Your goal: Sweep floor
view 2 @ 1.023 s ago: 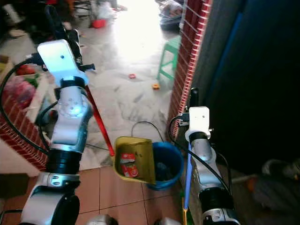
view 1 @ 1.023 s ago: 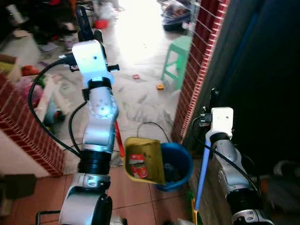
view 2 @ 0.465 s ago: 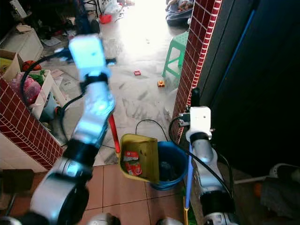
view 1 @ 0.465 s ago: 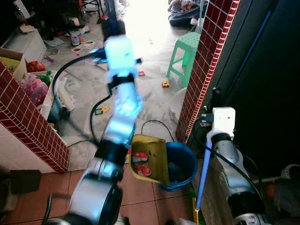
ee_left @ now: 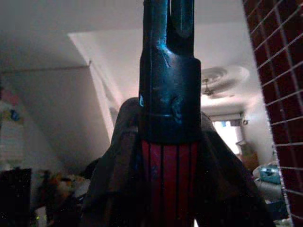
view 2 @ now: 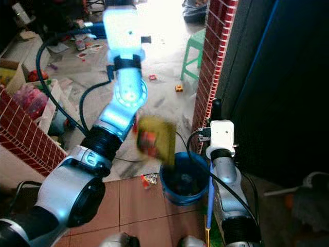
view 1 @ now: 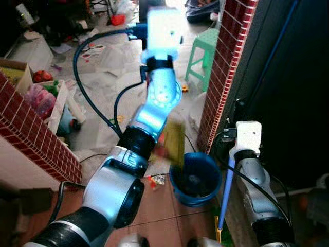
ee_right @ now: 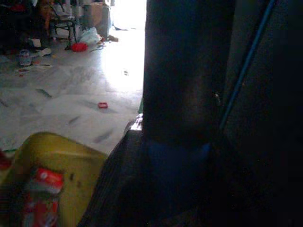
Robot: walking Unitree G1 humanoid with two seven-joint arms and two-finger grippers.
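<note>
Left arm raised high and forward across the middle of the head views; its wrist housing sits near the top of frame. Left pincer (ee_left: 168,28) seen from its wrist camera: both black fingers closed tight around the black cap and red ribbed shaft of the dustpan handle (ee_left: 169,175).

Yellow dustpan (view 2: 157,139) lifted off the floor, tilted steeply, motion-blurred, hanging just above and to the left of the blue bucket (view 2: 183,177). Red-and-white wrappers (view 2: 148,139) still lie against the pan's inner face; the same wrappers are visible from the right wrist camera on the yellow pan. One crumpled wrapper (view 2: 150,179) lies on the terracotta tiles (view 2: 139,216) just beside the bucket's left rim. Bucket interior dark; contents cannot be made out.

Right arm low at the right, next to the red brick pillar (view 1: 223,62). Right pincer (ee_right: 189,90): fingers appear as a dark mass; a blue shaft, the broom handle (view 1: 225,193), runs down along the forearm, but whether the fingers grip it cannot be told.

Beyond: grey marble floor (view 1: 103,72) with scattered small toys, a green plastic stool (view 1: 203,49), a low brick wall (view 1: 36,139) at left with cluttered boxes behind.
</note>
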